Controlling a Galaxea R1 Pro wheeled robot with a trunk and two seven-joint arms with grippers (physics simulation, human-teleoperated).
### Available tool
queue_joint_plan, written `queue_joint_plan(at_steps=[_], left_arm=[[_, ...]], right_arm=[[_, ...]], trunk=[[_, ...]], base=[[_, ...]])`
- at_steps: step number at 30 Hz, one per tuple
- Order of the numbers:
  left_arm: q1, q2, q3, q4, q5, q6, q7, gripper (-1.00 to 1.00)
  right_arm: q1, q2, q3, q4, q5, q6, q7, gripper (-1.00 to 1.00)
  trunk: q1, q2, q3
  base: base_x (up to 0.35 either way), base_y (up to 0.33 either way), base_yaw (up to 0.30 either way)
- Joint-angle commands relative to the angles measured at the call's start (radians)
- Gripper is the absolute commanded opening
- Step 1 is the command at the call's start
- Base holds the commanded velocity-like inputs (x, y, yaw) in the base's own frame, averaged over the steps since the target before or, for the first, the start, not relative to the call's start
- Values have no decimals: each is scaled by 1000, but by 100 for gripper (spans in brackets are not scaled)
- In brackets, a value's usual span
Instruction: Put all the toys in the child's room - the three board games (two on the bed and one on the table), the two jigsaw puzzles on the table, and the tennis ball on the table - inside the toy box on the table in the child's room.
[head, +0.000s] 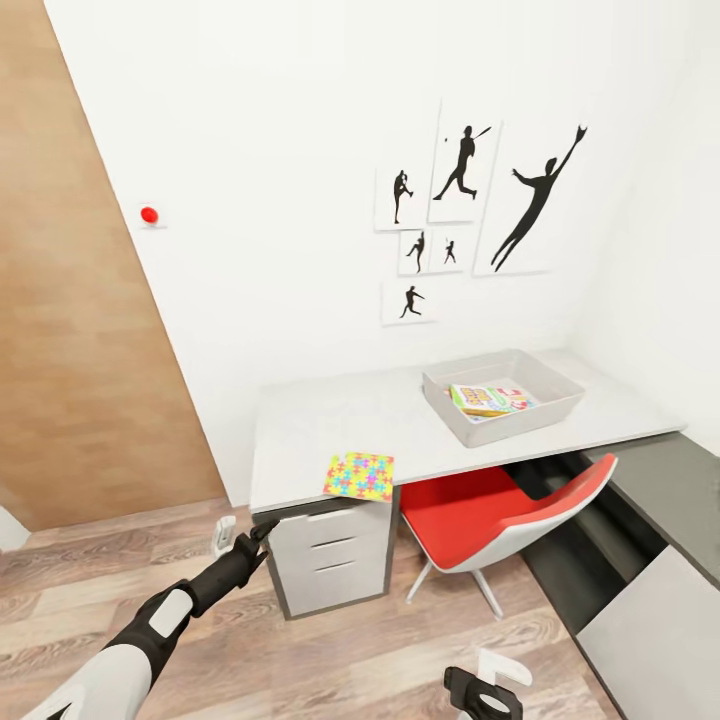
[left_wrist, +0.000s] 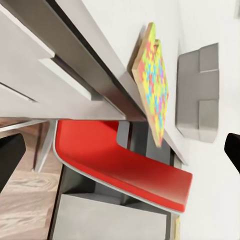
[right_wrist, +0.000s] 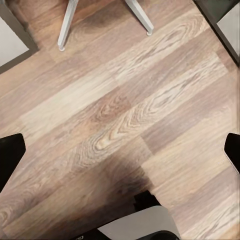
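Left gripper (head: 262, 532) below, near table-edge jigsaw puzzle (head: 359, 476).

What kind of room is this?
Probably a kid's bedroom or study corner: baseball-player pictures hang on the wall, a red chair is tucked under a grey desk, and a colourful jigsaw puzzle lies near a toy box holding games.

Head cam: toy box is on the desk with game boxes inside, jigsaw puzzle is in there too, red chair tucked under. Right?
Not quite. The jigsaw puzzle is not in the toy box; the head view shows it lying on the front edge of the desk, above the drawers, slightly overhanging. The rest holds: game boxes sit in the toy box, and the red chair is tucked under the desk.
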Motion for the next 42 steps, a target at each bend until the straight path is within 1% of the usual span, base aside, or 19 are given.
queue_joint_plan(at_steps=[1,9,21,32,36,42], left_arm=[[-1,0,2,0,5,6,-1,100],[-1,-2,2,0,5,-1,1,100],[-1,-2,2,0,5,-4,1,100],[-1,-1,2,0,5,-5,3,100],[-1,-1,2,0,5,-5,4,100],[-1,-1,2,0,5,-5,4,100]], right_arm=[[-1,0,8,0,-11,-6,-4,100],[-1,0,8,1,-11,-6,-4,100],[-1,0,8,1,-12,-3,-4,100],[-1,-2,8,22,-12,6,-4,100],[-1,-2,9,50,-12,22,-8,100],[-1,-1,8,93,-10,74,-15,100]], trunk=[[1,-2,-2],[1,-2,-2],[1,-2,-2],[1,-2,-2],[1,-2,-2],[1,-2,-2]], base=[[0,-289,0],[0,-104,0],[0,-236,0],[0,-77,0],[0,-194,0],[0,-78,0]])
